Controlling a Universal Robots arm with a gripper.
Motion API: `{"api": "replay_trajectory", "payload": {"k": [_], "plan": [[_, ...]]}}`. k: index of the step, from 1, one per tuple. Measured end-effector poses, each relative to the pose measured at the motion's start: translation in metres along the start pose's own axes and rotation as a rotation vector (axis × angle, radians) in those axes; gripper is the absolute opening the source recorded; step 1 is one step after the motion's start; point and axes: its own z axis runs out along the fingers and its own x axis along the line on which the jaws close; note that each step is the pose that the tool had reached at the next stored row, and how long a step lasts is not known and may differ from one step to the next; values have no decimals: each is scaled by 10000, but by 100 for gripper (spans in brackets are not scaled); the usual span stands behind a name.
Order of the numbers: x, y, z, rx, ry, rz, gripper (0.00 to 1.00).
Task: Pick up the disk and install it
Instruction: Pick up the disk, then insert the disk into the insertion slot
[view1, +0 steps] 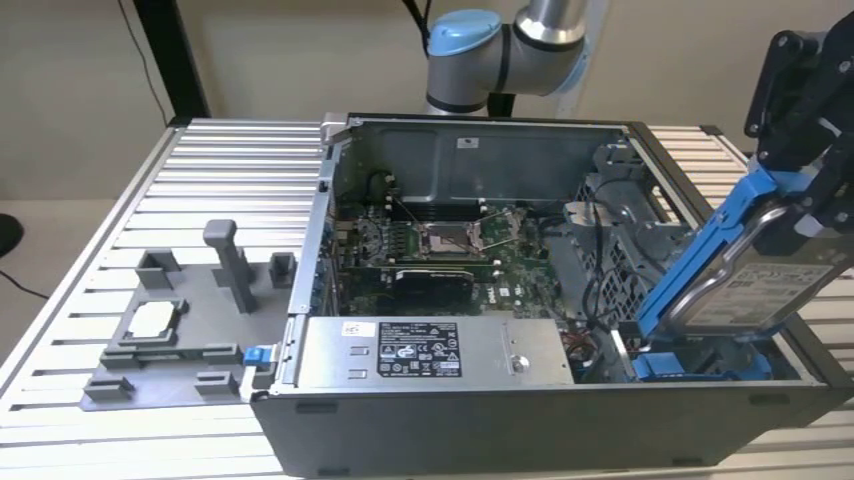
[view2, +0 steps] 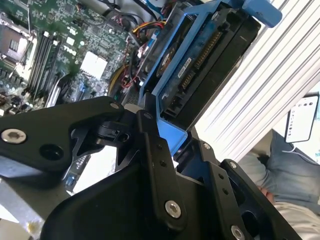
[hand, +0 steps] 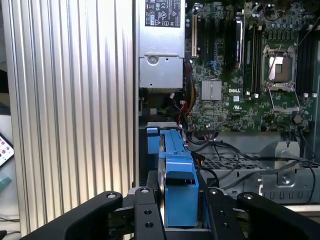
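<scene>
While hand (hand: 180, 200) grips disk (view1: 747, 285), case wall's (view1: 825, 360) near.

Your claw (view1: 798, 205) is clamped shut on the disk (view1: 754, 275), high at the exterior view's right.
Your arm (view1: 514, 45) shows its grey-and-blue joint at the back of the exterior view. In the first wrist view the black fingers (hand: 148, 210) press the disk's blue frame from both sides, holding it tilted on edge.
</scene>
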Motion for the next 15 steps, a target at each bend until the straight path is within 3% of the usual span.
{"api": "replay_trajectory", "payload": {"k": [4, 15], "plan": [[2, -1, 50, 0, -6, -1, 0], [9, -3, 153, -4, -129, -3, 0]]}}
